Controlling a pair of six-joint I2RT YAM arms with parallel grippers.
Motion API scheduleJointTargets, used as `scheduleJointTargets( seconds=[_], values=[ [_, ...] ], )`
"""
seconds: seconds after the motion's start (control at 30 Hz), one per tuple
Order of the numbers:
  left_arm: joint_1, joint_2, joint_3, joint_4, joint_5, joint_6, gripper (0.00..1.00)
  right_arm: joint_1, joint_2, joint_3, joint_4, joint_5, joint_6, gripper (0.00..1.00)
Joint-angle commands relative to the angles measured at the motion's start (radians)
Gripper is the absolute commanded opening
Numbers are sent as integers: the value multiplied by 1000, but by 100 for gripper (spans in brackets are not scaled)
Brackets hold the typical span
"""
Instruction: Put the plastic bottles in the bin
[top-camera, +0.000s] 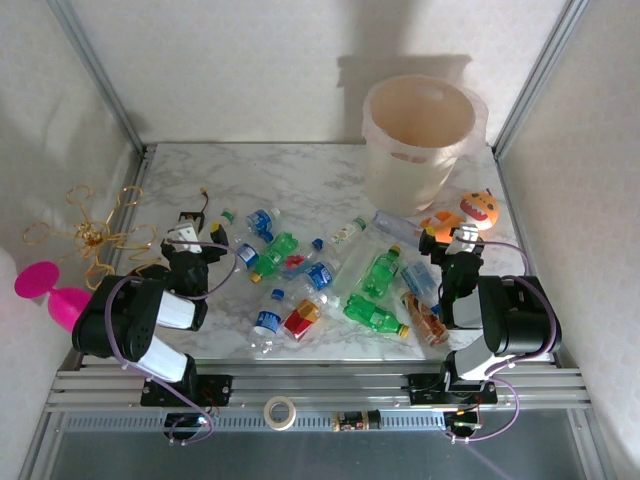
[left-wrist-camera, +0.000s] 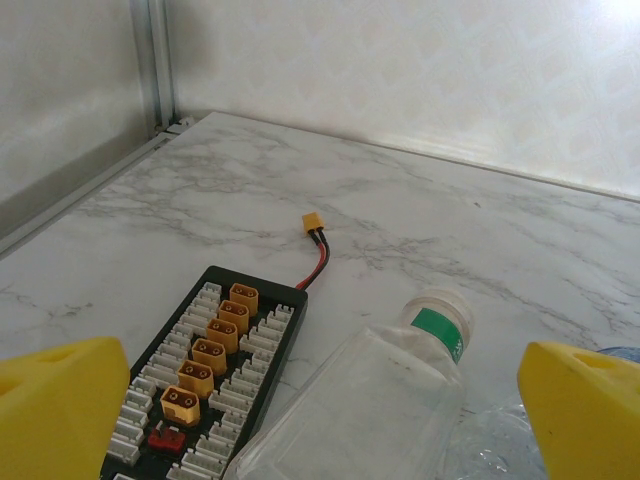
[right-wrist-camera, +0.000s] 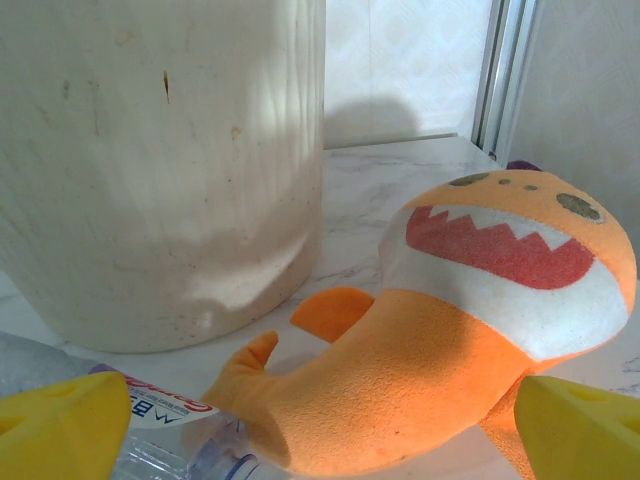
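A tape roll (top-camera: 281, 411) lies on the front rail, nearer than both arms. The left end effector (top-camera: 200, 237) stands wide and holds nothing. Its yellow fingers (left-wrist-camera: 60, 410) frame one clear bottle (left-wrist-camera: 370, 400) that lies on its side just ahead. The bottle's long axis runs away from the end effector, with the white cap at the far end, tipped a little right. Left of that bottle, also just ahead, lies one black connector board (left-wrist-camera: 200, 380). Beyond the board is one yellow plug (left-wrist-camera: 314, 222) on a red-and-black lead.

The right end effector (top-camera: 455, 240) is wide too, with nothing in it. One orange toy (right-wrist-camera: 470, 330) with a toothy mouth lies directly ahead of it and blocks the way forward. Down by its left finger, one labelled bottle (right-wrist-camera: 150, 425) lies crosswise, narrow end toward the toy. Ahead and to the left stands the single bin (right-wrist-camera: 150, 150), upright, close behind the toy.

Between the two end effectors the plastic bottles (top-camera: 320, 275) are strewn over the desk (top-camera: 300, 170). There are about a dozen, three of them green. All lie flat, with their long axes at every angle.
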Motion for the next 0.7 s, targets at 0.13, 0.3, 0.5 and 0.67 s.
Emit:
scheduleJointTargets(
  seconds=[0.13,0.3,0.5,0.67],
  values=[
    [6,5,17,2,11,-8,99,1,4,15,22,-3,-12,99],
    [6,5,17,1,13,-10,99,1,4,15,22,-4,-12,99],
    [7,6,18,-1,16,-11,99,1,4,16,19,-4,-11,99],
    [7,6,18,-2,17,-10,99,2,4,15,22,-3,-12,99]
  ],
)
